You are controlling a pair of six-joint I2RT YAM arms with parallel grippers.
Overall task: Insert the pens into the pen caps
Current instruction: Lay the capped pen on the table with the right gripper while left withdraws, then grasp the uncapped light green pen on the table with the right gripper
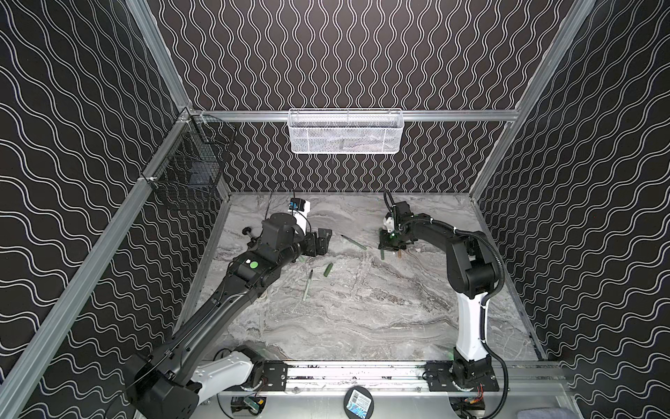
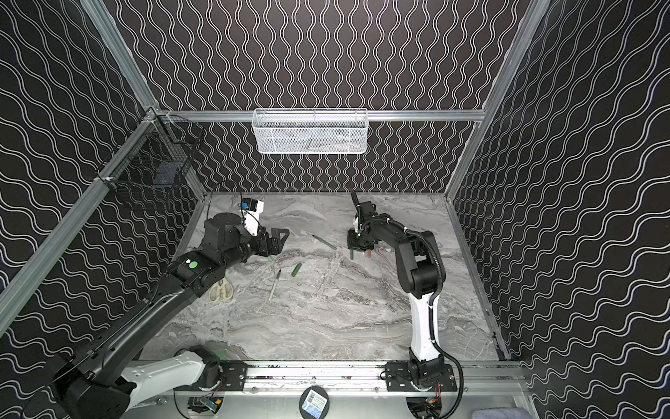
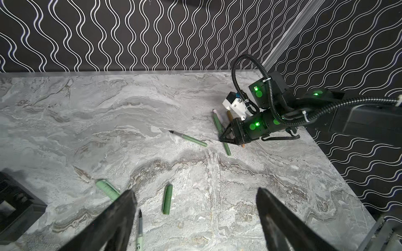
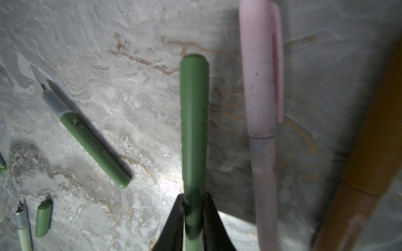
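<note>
My right gripper is shut on a capped dark green pen low over the table's far right. Beside it lie a capped pink pen and a capped gold pen. An uncapped green pen lies between the arms. Nearer the middle are a dark green cap, an uncapped pale green pen and a pale green cap. My left gripper hangs open and empty above the dark green cap.
Pale-handled scissors lie half under the left arm. A white mesh basket hangs on the back wall and a black wire basket on the left wall. A small black knob sits at the table's left edge.
</note>
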